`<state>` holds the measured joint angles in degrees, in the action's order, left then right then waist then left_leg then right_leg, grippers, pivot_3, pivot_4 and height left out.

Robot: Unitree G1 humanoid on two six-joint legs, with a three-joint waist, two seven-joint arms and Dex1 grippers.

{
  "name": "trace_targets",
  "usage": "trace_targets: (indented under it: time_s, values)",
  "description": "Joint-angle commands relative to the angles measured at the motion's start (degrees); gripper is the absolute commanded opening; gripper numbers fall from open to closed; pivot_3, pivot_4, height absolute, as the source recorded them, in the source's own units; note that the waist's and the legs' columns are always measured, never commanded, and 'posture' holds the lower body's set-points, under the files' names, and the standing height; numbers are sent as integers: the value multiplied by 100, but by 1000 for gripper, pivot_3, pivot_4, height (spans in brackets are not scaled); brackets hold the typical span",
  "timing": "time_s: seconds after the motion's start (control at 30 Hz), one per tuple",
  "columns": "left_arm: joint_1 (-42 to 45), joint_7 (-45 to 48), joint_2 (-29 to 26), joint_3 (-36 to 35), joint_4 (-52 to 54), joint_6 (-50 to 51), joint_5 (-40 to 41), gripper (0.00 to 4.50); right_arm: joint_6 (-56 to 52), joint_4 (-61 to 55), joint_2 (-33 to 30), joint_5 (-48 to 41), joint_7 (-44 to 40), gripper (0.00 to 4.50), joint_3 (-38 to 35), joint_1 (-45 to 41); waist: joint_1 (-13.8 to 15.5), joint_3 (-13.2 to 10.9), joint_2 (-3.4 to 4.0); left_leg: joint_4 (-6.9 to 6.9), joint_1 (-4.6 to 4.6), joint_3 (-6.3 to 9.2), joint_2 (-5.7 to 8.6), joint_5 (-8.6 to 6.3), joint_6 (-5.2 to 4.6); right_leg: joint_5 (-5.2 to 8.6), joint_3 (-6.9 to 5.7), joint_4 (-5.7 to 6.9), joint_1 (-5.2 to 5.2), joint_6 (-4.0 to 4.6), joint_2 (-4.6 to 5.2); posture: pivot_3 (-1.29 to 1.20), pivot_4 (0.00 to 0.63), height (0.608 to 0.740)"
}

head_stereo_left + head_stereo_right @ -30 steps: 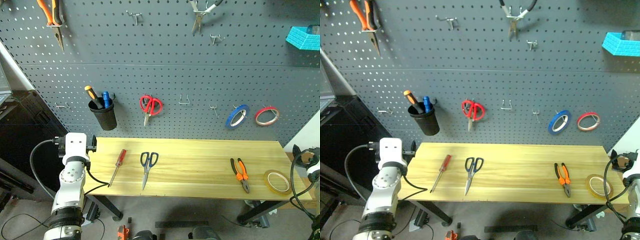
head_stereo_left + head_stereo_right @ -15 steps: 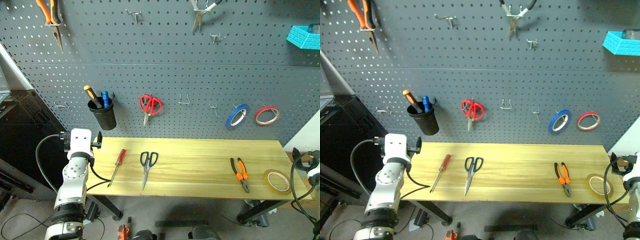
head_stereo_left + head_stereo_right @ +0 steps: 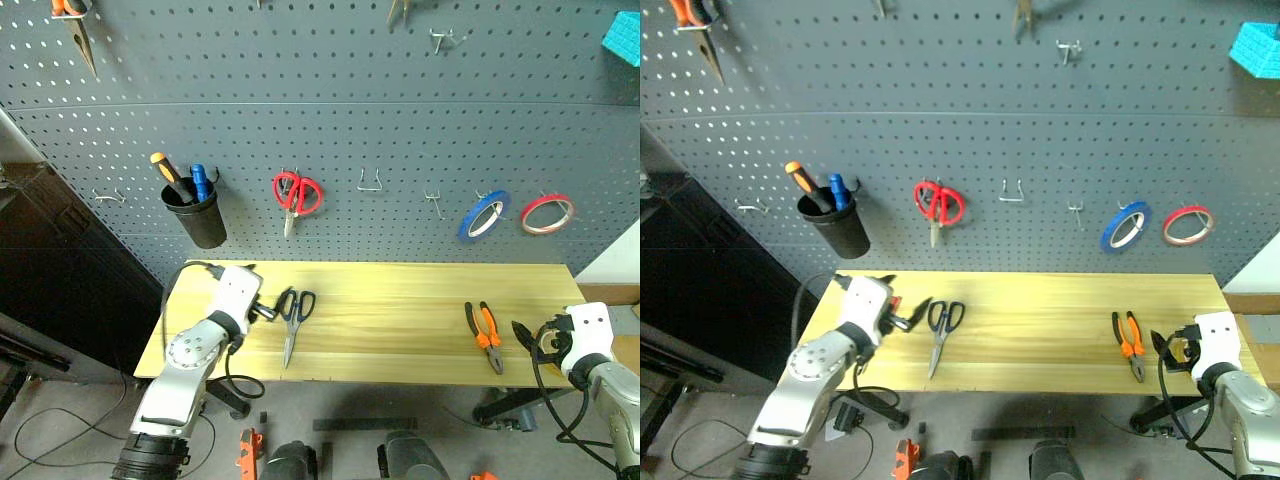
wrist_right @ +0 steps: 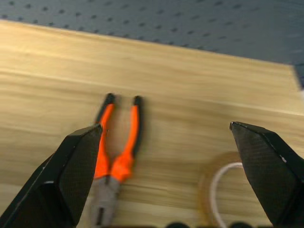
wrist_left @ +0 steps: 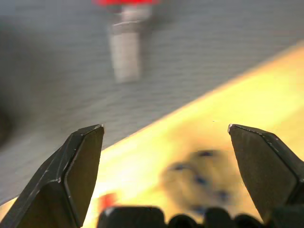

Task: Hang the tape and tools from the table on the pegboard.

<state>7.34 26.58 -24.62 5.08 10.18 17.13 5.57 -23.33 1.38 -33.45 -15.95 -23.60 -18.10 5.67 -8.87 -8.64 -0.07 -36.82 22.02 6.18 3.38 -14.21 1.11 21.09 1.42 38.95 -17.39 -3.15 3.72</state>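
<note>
Hovering w/ both jaws wide open, empty. Nothing hung yet: scissors mid-left on table, pliers right of them, tape beyond pliers, screwdriver hidden near left gripper. Pegboard hooks waiting.

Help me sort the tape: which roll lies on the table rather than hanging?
The yellow-tan roll, flat near the pliers; the blue and red rolls hang on the pegboard.
</note>
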Motion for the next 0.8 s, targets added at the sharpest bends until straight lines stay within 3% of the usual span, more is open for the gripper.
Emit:
trace_targets:
  time_s: [0.03, 0.27, 0.8]
  values:
    - [361, 447, -43, 242, 525, 454, 259, 4477, -343, -72, -178, 24, -57, 4500, 10, -176, 5, -58, -4, 0, 3, -5, 0, -1, -1, 0, 5, 0, -3, 0, -5, -292, 189, 740]
    - [926, 1712, -283, 687, 1016, 1665, 1140, 4477, -672, 1142, -468, 179, 37, 4500, -96, -896, -81, -298, -37, -10, 44, -58, -17, -14, -24, -1, 84, -2, -54, -1, -36, -317, 242, 740]
    - [1778, 2534, -376, 1561, 1161, 1274, 895, 4477, -99, 4956, -912, 1024, -829, 4500, 901, -2937, -191, -683, -116, -22, 73, -171, -74, -30, -50, -9, 108, -16, -89, -14, -58, -290, 301, 740]
